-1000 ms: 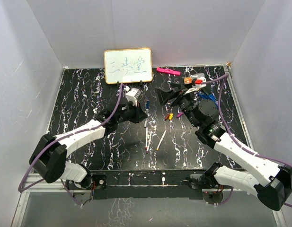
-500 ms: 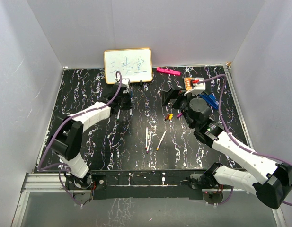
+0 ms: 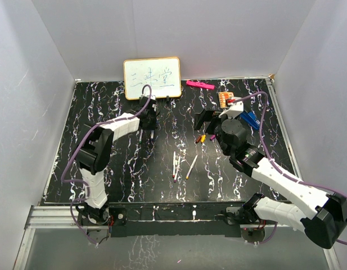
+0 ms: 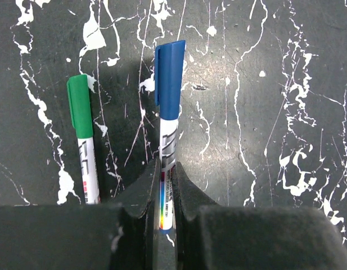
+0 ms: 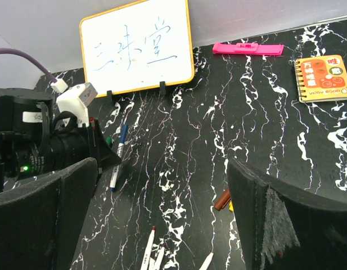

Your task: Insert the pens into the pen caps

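My left gripper (image 4: 166, 185) is shut on the white barrel of a blue-capped pen (image 4: 169, 107), low over the table near the whiteboard (image 3: 152, 78). It also shows in the top view (image 3: 146, 121). A green-capped pen (image 4: 82, 146) lies just left of it. Two uncapped white pens (image 3: 174, 163) and a third (image 3: 191, 167) lie mid-table. They show in the right wrist view too (image 5: 148, 247). A brown-red cap (image 5: 222, 198) and a yellow cap (image 5: 230, 207) lie together. My right gripper (image 5: 162, 219) is wide open and empty above them.
A bright pink object (image 3: 199, 85) lies at the back. An orange notepad (image 3: 225, 98) and a blue object (image 3: 251, 119) sit at the back right, close to my right arm. White walls close in the black marbled table (image 3: 106, 169).
My left arm has swung from mid-table to the back left, by the whiteboard. My right gripper has shifted slightly and stays open.
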Available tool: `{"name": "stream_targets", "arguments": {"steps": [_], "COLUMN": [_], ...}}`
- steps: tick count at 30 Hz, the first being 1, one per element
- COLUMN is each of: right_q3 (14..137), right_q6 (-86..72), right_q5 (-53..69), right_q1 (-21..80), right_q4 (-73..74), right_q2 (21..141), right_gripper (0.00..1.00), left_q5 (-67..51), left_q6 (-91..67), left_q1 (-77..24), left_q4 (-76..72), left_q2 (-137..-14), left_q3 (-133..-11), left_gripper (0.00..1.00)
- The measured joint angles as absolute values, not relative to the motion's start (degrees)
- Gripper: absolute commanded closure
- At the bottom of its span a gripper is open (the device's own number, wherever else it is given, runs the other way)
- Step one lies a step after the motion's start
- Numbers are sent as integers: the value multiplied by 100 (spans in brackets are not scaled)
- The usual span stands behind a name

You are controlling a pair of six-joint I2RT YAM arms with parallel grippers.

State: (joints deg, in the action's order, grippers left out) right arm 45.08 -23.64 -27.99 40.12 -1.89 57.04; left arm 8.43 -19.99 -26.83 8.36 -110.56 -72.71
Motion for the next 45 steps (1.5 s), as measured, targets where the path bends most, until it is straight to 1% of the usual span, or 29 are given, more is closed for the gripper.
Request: {"name": "stream_targets", "arguments": {"steps": [3, 7, 11, 15, 17, 24, 30, 37, 41, 45], "right_q3": [4508, 4508, 4508, 4508, 4508, 4508, 4497, 4010, 3940, 3970], "right_q6": [-2410, -2416, -2425, -2447, -2453, -2482, -2405, -2161, -2108, -2141], "right_q5": [-2801, -2816, -2825, -2862, -2884, -3065, -3308, -3634, -3916, -4117], "right_q1": [4012, 4012, 4012, 4012, 4012, 4012, 4012, 4012, 4012, 4010], "right_q4": [-158, -148, -148, -148, -148, -152, -226, -720, -825, -707], "right_q2": [5714, 5774, 5852, 5911, 5929, 5937, 5937, 5741, 5693, 5767], "right_gripper": [2, 2, 2, 2, 2, 2, 2, 2, 2, 2], "left_q5": [869, 915, 965, 996, 998, 1013, 1015, 998, 958, 893], "left_q6": [-1990, -1992, -1994, -1999, -2005, -2010, -1994, -1984, -1955, -1942], "left_q1": [-2679, -2676, -2674, -2672, -2674, -2672, -2674, -2731, -2987, -3487], "left_q4": [886, 996, 1090, 1122, 1142, 1232, 1264, 1385, 1411, 1535], "left_q2": [-11218, -11345, -11428, -11509, -11509, -11509, -11491, -11087, -10621, -10265], "left_q3": [-7402, -7507, -7614, -7666, -7675, -7778, -7843, -7773, -7603, -7387], "left_gripper": [100, 91, 86, 75, 72, 69, 68, 67, 67, 66]}}
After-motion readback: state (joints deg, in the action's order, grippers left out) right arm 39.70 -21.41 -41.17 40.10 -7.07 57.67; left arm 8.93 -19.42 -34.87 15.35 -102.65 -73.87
